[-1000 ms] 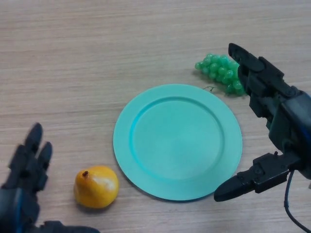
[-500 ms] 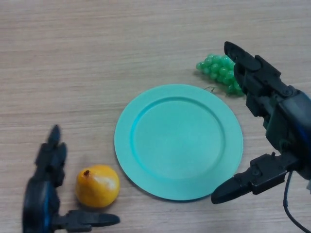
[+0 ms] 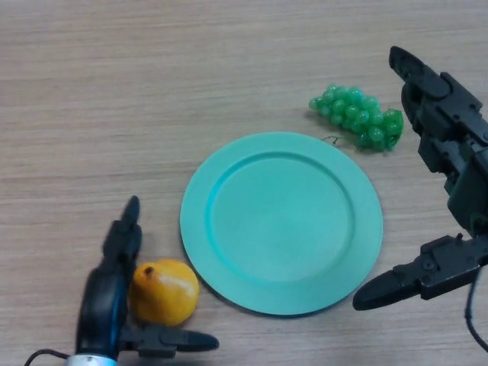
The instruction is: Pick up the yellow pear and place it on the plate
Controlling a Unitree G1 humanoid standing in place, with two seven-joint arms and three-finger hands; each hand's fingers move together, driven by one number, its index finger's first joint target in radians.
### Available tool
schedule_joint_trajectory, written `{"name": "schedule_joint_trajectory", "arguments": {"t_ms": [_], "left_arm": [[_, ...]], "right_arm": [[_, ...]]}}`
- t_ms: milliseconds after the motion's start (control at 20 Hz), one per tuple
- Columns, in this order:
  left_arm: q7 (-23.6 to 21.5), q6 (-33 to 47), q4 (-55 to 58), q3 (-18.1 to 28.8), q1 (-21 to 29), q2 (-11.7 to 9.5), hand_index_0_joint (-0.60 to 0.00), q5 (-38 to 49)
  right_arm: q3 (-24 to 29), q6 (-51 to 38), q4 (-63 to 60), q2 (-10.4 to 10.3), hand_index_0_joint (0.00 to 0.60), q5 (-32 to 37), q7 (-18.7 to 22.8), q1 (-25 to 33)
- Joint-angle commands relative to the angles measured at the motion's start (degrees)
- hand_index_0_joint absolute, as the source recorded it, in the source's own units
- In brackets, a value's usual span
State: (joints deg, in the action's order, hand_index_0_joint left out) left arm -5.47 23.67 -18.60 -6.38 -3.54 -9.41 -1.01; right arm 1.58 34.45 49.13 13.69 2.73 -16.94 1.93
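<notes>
Yellow pear (image 3: 165,291) lay beside the plate (image 3: 281,221), bracketed by our left hand (image 3: 114,301), fingers spread and unclosed. Grasp, lift and placement remained. Our right hand (image 3: 450,191) hovered wide open near green grapes (image 3: 356,116).

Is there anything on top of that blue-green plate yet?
No. The plate is bare across its whole face. The yellow pear sits on the table beside its left edge, with the left hand around it. The green grapes lie beyond its far right rim.
</notes>
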Motion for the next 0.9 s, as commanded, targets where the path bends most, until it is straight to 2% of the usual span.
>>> {"name": "schedule_joint_trajectory", "arguments": {"t_ms": [50, 100, 150, 200, 250, 450, 600, 750, 900], "left_arm": [[-2.60, 4.58, 1.71, 0.99, 1.99, -1.47, -0.101, -1.02], [-2.94, 4.29, 1.71, 0.97, 2.08, -1.47, -0.202, -1.39], [-3.59, 3.62, 1.89, 0.96, 2.18, -1.47, -0.351, -2.05], [-4.16, 2.79, 2.20, 0.97, 2.28, -1.47, -0.451, -2.67], [-5.12, 0.87, 2.95, 1.06, 2.31, -1.47, -0.600, -5.20], [-3.79, -2.71, 6.62, 1.17, -0.67, -1.47, -0.600, -10.25], [-3.12, -2.02, 10.93, 0.54, -4.91, -1.76, -0.600, -14.85], [-4.26, -0.89, 18.63, -0.13, -9.16, -2.52, -0.600, -19.26], [-4.73, 1.53, 25.18, -0.59, -9.36, -3.20, -0.600, -23.67]], "right_arm": [[2.53, -7.11, 2.62, 1.26, 0.000, 1.42, 1.51, 1.43], [2.56, -7.08, 2.59, 1.26, 0.000, 1.45, 1.58, 1.41], [2.61, -6.97, 2.54, 1.26, 0.000, 1.56, 1.74, 1.42], [2.72, -6.52, 2.64, 1.31, 0.000, 1.78, 1.85, 1.57], [2.80, -5.69, 2.72, 1.49, 0.000, 2.08, 2.03, 2.04], [2.23, -4.90, 2.75, 1.20, 0.000, 2.98, 2.42, 1.38], [2.05, -4.82, 3.10, 1.32, 0.000, 2.39, 2.33, 2.11], [2.25, -7.78, 3.11, 1.06, 0.000, 2.48, 2.95, 1.50], [2.52, -5.76, 4.75, 1.08, 0.000, 2.97, 3.51, 1.59]]}}
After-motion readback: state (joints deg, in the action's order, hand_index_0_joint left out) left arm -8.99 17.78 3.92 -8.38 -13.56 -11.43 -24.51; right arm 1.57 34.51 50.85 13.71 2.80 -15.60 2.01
